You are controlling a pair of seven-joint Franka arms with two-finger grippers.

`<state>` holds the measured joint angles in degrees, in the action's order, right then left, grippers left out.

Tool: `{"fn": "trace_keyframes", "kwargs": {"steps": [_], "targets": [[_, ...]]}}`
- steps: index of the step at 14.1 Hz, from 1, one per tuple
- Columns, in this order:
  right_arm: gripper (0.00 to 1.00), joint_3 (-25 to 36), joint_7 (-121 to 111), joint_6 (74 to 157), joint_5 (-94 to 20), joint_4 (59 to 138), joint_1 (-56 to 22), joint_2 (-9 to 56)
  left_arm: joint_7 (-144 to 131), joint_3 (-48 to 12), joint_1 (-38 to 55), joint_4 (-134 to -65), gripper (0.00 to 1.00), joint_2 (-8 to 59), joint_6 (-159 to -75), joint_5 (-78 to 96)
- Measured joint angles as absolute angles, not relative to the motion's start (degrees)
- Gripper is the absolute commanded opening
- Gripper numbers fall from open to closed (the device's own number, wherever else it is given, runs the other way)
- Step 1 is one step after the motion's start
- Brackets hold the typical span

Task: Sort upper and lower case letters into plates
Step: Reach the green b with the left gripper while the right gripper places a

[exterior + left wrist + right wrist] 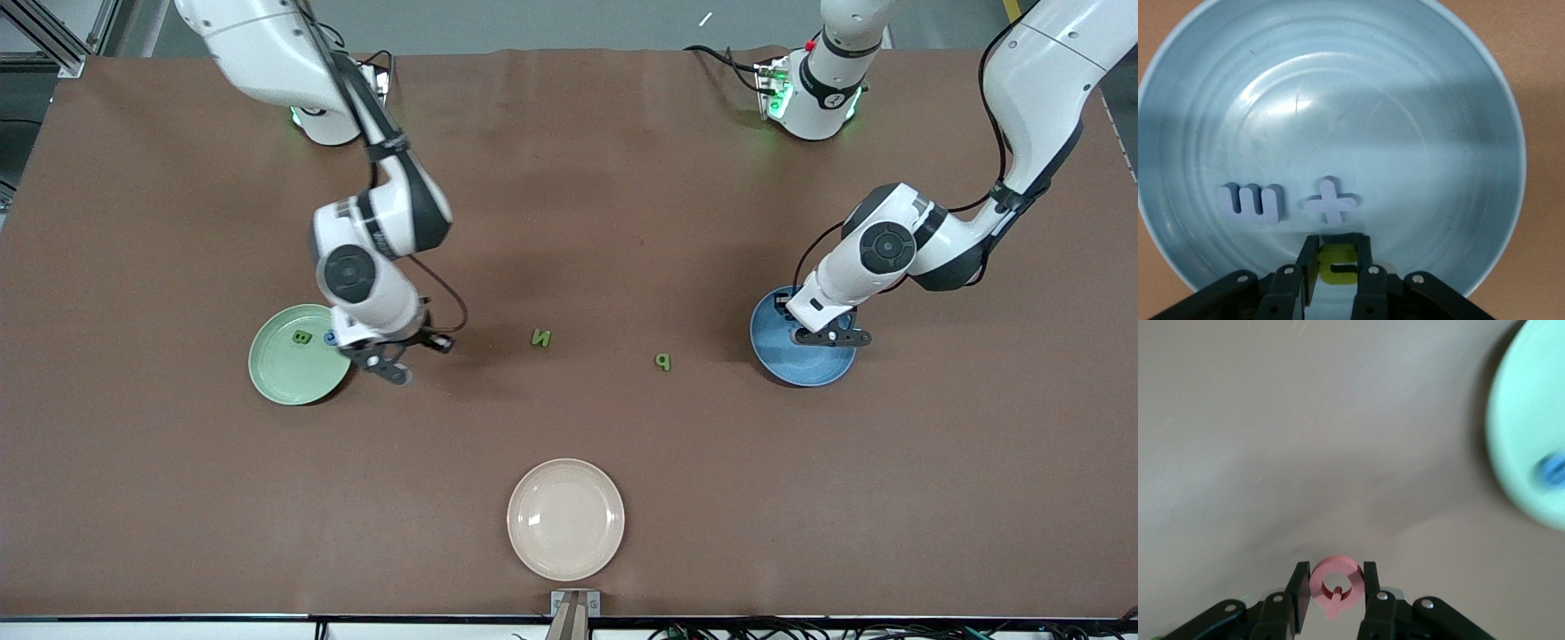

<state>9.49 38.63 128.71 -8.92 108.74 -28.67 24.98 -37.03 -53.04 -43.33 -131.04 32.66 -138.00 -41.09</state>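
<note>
Three plates on the brown table. Nearest the front camera, a cream-white plate, bare.

Farther back, in a row across the table: a mint green plate toward the right arm's end, a blue plate toward the left arm's end. Between them, flat on the table and well apart from each other, a green N and a green p, the p slightly nearer the camera and closer to the blue plate.

In the mint plate: a green B and, at the rim beside the right arm's wrist, a blue C, partly hidden.

Right gripper just beside the mint plate's rim, over bare table, fingers clenched on a salmon-red Q, pinched at both sides.

Left gripper over the blue plate, low above its inside. Fingers clamped on a green hooked letter, n or r, not clear which. Lying flat in that plate, side by side and apart: a blue m and a blue x, the x closest to the fingertips.
</note>
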Motion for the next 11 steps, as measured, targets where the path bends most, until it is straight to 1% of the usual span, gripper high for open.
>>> {"fn": "trace_keyframes", "kwargs": {"steps": [1,2,3,5,7,9,11], "targets": [[0.0,9.54,33.6,127.73,-8.92,108.88,-25.48,24.28,-37.03,-53.04,-43.33,-131.04,0.7,32.66,-138.0,-41.09],[0.0,9.58,28.9,127.41,-8.92,109.06,-22.52,24.09,-37.03,-53.04,-43.33,-131.04,0.9,32.66,-138.0,-41.09],[0.0,9.61,24.33,127.44,-8.79,109.3,-19.71,24.2,-37.03,-53.05,-43.33,-131.04,0.99,32.65,-138.0,-41.13],[0.0,9.61,16.95,127.85,-8.13,109.61,-14.6,24.52,-37.03,-53.3,-43.35,-130.83,0.99,32.63,-137.74,-41.25],[0.0,9.58,12.89,128.96,-7.57,110.16,-11.18,24.9,-37.05,-55.14,-43.45,-129.6,0.99,32.6,-135.78,-41.26],[0.0,9.48,11.95,130.67,-7.47,110.92,-10.25,25.8,-37.67,-58.66,-43.22,-126.46,0.99,32.59,-131.77,-40.41],[0.0,9.36,11.68,132.47,-7.29,111.24,-10.18,27.3,-40.66,-60.85,-40.24,-122.17,0.99,32.59,-129.19,-37.49]]}}
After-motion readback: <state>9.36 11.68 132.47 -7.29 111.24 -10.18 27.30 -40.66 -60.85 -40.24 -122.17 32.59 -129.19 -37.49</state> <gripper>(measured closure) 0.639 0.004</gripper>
